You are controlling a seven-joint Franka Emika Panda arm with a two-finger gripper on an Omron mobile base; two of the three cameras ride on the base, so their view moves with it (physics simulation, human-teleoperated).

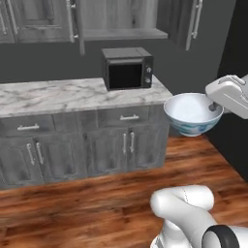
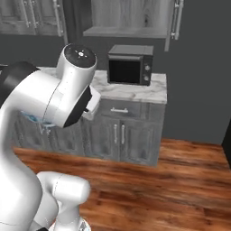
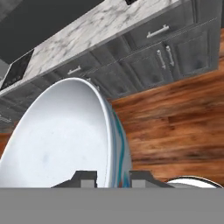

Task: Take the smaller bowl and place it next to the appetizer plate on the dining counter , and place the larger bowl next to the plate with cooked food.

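My gripper (image 1: pixel 212 106) is shut on the rim of the larger bowl (image 1: pixel 192 114), a wide white bowl with teal swirls outside. It hangs upright in the air, past the right end of a wall counter and above the wooden floor. In the hand view the larger bowl (image 3: pixel 61 140) spreads left from my gripper (image 3: pixel 114 176), and its rim runs between the two fingers (image 3: pixel 86 176). A sliver of the teal bowl (image 2: pixel 34 118) peeks from under my arm. The smaller bowl, the appetizer plate and the dining counter are out of view.
A marble-topped wall counter (image 1: pixel 53 95) on dark grey cabinets carries a black microwave (image 1: pixel 127 68) near its right end. Upper cabinets (image 1: pixel 43 19) hang above. A dark tall panel (image 1: pixel 237 87) stands at the right. A cooktop (image 3: pixel 15 70) sits in the counter.
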